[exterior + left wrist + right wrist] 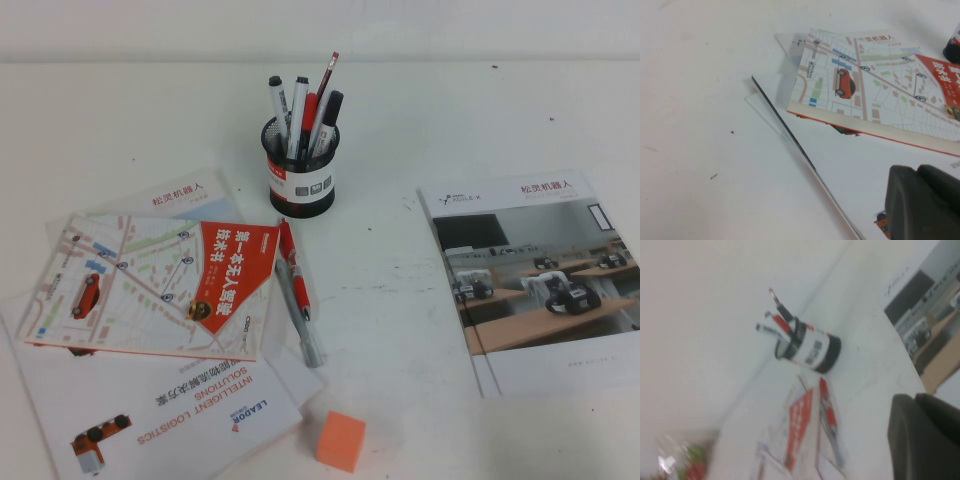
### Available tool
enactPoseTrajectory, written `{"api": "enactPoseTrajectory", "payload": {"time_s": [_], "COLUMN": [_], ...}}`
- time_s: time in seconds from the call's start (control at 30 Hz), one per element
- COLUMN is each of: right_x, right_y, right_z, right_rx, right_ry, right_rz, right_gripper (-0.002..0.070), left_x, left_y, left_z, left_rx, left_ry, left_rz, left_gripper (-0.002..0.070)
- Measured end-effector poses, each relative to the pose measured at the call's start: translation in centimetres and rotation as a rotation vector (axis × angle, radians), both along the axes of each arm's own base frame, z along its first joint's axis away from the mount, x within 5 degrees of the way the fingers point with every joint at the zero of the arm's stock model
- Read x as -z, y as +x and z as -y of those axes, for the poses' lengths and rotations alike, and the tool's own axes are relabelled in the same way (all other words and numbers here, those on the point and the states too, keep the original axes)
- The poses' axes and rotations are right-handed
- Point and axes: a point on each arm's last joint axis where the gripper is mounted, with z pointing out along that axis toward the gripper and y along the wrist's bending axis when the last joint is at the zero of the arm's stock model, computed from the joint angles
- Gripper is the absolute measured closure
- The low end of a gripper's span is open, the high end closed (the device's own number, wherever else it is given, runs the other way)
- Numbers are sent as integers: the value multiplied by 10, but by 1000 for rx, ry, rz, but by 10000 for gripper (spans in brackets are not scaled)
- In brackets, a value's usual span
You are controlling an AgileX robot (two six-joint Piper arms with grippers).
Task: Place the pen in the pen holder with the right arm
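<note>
The red pen (292, 275) lies on the table just in front of the pen holder (300, 180), beside the map book, its greyish end pointing toward me. The black mesh holder with a white label band stands upright and holds several markers, a red pen and a striped pencil. Neither arm shows in the high view. In the right wrist view, my right gripper (914, 399) is shut and empty, off to the side of the pen (826, 410) and the holder (812, 351). My left gripper (918, 172) is shut and empty over a white leaflet.
A map-cover book (160, 285) lies left of the pen on a white leaflet (160, 415). An orange cube (341, 440) sits near the front edge. A robot brochure (535, 280) lies at the right. Bare table lies between pen and brochure.
</note>
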Motion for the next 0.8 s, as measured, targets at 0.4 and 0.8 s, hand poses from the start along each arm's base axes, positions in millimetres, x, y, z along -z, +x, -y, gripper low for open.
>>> {"api": "enactPoseTrajectory", "payload": {"time_s": [0.4, 0.8], "right_x": [-99, -103], "right_y": [23, 114], "right_z": [-14, -30], "right_rx": [-405, -703], "right_ry": [-628, -838], "right_rz": [-293, -634], "right_gripper": [696, 696], "left_x": [0, 0], "left_y": [0, 0], "left_z": [0, 0], "left_rx": [0, 0], "left_ry": [0, -2], "left_rz": [0, 0], "left_gripper": [678, 678]}}
